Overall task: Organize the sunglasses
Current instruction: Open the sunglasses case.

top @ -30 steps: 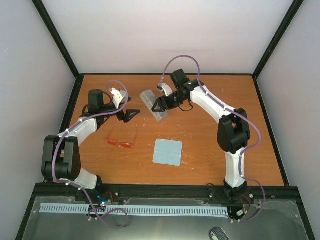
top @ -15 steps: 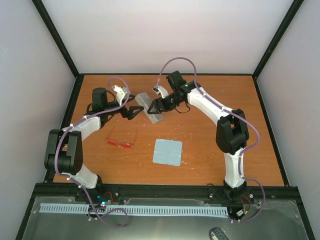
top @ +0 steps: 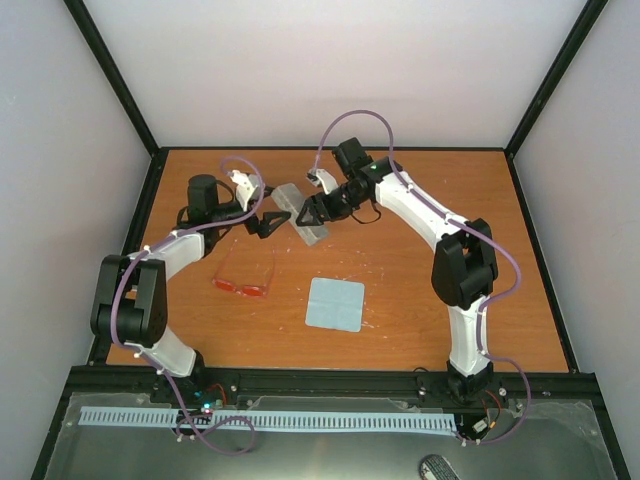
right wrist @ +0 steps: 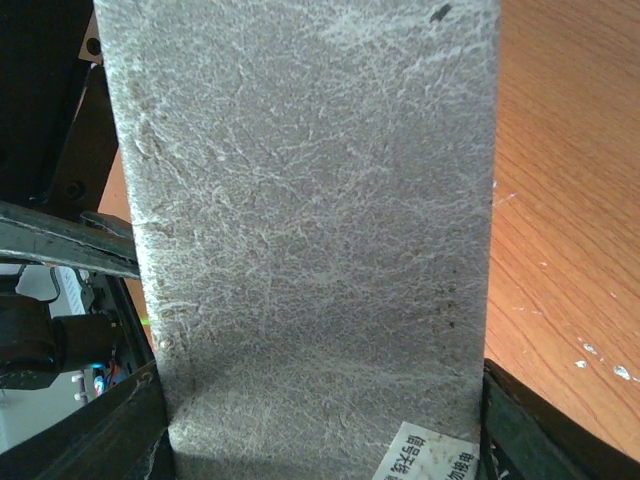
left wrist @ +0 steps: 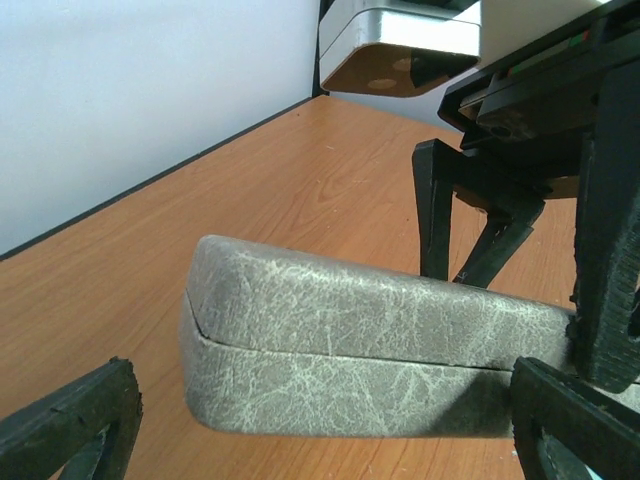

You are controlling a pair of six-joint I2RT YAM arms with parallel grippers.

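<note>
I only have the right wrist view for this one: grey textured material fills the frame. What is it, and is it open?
Observer: It's the grey case, and it's closed. The left wrist view shows its lid seam shut.
Operator: Where are the sunglasses?
Observer: The sunglasses lie on the table, left of the case and nearer the front edge. They're apart from it, with nothing holding them.
Operator: What's the left claw doing?
Observer: The left claw is open, straddling the case's end.

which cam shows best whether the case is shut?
Left wrist: it sees the case side-on, with the seam between lid and base running closed along its length. Top external shows only a small grey bar from above. Right wrist shows just its textured top and a label corner.
</note>
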